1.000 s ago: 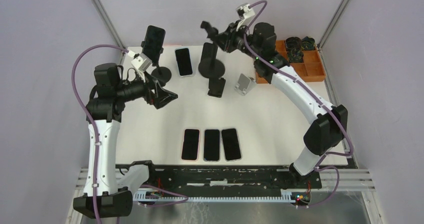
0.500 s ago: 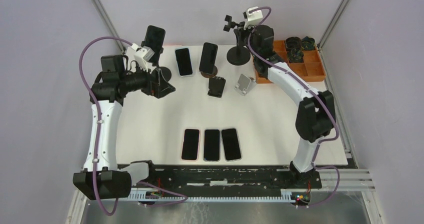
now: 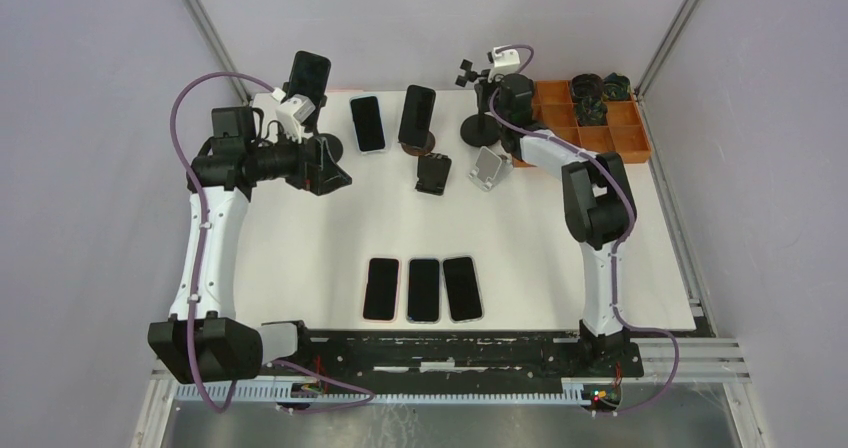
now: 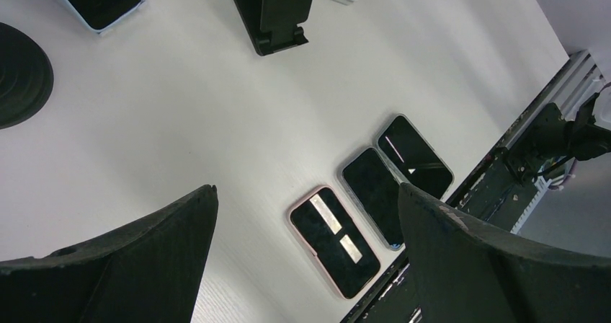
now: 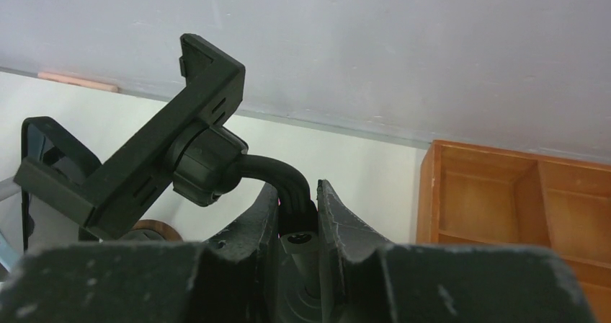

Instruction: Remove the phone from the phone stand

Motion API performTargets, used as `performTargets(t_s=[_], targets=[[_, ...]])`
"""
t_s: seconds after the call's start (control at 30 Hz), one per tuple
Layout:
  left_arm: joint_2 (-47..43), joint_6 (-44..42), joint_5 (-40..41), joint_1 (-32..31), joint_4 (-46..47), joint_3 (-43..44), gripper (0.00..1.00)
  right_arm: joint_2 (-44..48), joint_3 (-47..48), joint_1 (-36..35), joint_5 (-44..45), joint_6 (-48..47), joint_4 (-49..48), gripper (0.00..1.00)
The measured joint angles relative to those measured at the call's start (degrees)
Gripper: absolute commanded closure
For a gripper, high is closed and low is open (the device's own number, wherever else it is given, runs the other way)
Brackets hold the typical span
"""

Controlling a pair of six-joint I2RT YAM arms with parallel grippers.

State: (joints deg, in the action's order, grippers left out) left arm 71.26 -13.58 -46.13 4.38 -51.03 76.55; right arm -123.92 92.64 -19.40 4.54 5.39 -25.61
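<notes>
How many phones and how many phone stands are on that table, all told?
Phones: 6 (4 lying flat, 2 on stands)
Phone stands: 5 (2 holding phones, 3 empty, one of the empty ones gripped by the right pincer)
Total: 11

Middle of the worktop (image 3: 300, 248) is wide open, loads of room to pass. Far side's cramped though: mounted phone (image 3: 309, 78), flat phone (image 3: 367, 123), propped phone (image 3: 417, 115), two little stands (image 3: 433, 174) and orange tray (image 3: 600, 128) crowd together. Three phones (image 3: 423, 289) line the near edge.
</notes>
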Motion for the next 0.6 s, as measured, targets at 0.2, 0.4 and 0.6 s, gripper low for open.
performTargets(t_s=[0.2, 0.4, 0.6], targets=[[0.00, -0.35, -0.50, 0.00, -0.04, 0.00, 0.00, -2.97, 0.02, 0.42, -2.19, 2.71, -4.15, 1.00], [0.00, -1.16, -0.52, 0.00, -0.09, 0.00, 0.00, -3.32, -0.44, 0.39, -2.99, 3.32, -6.64, 0.62], [0.00, -1.73, -0.48, 0.00, -0.35, 0.02, 0.00, -1.03, -7.23, 0.39, -2.12, 1.92, -9.81, 0.20]])
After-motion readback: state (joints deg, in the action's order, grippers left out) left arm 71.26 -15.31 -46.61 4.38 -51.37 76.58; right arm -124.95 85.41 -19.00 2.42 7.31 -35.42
